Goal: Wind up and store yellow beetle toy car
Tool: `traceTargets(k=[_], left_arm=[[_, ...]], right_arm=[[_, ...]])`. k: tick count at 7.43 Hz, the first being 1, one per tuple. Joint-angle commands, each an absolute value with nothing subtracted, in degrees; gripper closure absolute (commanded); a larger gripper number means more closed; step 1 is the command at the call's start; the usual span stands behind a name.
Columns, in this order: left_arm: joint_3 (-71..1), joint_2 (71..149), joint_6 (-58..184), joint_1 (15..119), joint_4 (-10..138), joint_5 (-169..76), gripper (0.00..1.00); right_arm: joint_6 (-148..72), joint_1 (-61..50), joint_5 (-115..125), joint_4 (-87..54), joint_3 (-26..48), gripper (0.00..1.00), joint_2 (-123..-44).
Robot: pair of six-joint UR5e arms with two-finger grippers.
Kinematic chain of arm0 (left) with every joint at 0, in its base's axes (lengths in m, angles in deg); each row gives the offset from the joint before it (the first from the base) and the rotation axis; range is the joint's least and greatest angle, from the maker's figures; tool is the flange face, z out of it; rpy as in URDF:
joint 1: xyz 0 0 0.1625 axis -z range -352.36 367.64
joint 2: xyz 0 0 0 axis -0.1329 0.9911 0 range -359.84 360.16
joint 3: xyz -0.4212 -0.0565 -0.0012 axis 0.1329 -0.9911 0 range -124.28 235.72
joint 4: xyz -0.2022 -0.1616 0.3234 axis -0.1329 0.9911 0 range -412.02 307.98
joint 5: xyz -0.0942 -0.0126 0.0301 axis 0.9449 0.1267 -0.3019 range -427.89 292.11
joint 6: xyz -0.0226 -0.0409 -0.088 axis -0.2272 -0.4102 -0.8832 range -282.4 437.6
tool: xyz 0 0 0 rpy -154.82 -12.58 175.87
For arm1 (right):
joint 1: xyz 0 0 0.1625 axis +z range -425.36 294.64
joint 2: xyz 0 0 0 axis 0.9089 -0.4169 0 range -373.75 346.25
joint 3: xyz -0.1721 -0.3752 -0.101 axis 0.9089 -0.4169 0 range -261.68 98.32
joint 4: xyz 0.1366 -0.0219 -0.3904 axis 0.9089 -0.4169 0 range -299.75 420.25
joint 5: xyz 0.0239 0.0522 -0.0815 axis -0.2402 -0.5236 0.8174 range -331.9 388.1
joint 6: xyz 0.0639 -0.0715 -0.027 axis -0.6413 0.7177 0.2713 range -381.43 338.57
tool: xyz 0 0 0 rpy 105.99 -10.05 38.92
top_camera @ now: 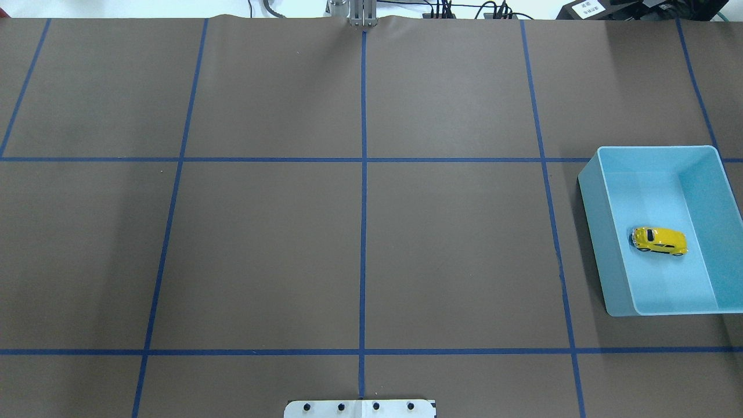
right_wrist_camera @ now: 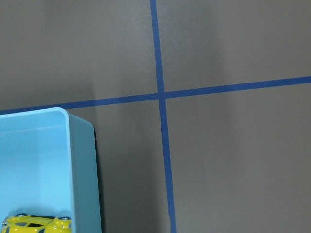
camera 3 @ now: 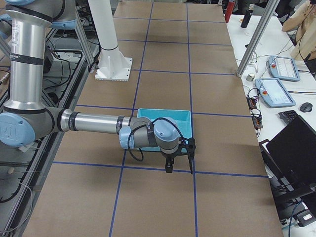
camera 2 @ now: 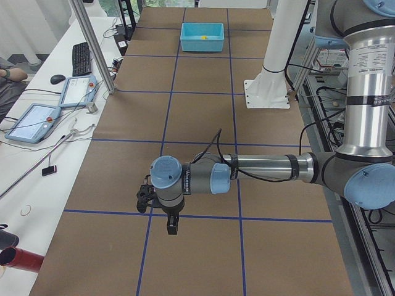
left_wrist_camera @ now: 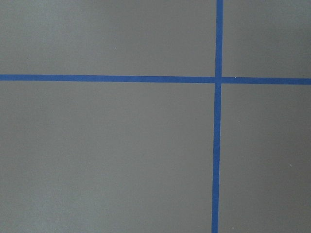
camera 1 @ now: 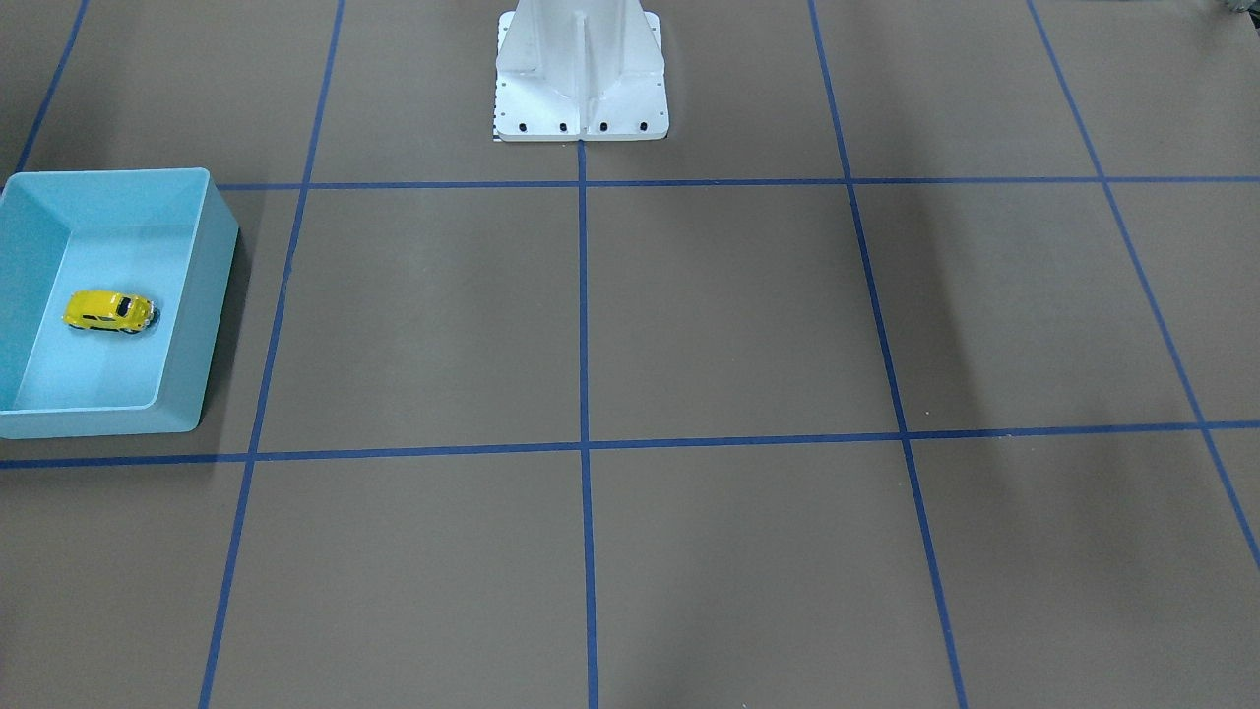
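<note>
The yellow beetle toy car [camera 1: 108, 311] lies on the floor of the light-blue bin [camera 1: 202, 315], at the table's end on my right. It shows in the overhead view [top_camera: 660, 240] inside the bin [top_camera: 592, 232] and at the bottom left of the right wrist view [right_wrist_camera: 36, 224]. My right gripper [camera 3: 180, 159] hangs above the table just in front of the bin [camera 3: 165, 115]; it is open. My left gripper [camera 2: 157, 216] hangs over bare table far from the bin [camera 2: 202, 44]; I cannot tell if it is open or shut.
The white robot pedestal [camera 1: 581, 69] stands at mid-table on the robot's side. Blue tape lines grid the brown table. An operator desk with a keyboard [camera 2: 81, 57] and tablets [camera 2: 31, 122] runs along the far side, with aluminium posts [camera 2: 92, 46] at the table's edge.
</note>
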State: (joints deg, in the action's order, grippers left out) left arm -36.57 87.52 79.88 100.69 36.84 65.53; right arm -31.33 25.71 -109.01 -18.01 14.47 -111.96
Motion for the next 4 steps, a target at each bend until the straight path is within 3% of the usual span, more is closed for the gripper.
traceTargets(k=[1,4], left_arm=[[-36.6,87.4,79.9,100.6,36.8,65.5,0.0],[-36.6,87.4,79.8,100.7,36.8,65.5,0.0]], right_arm=[[-30.7,25.5,-108.3,-18.1,14.3,0.0,-112.0],[-27.5,25.7,-107.1,-18.1,12.5,0.0,-112.3]])
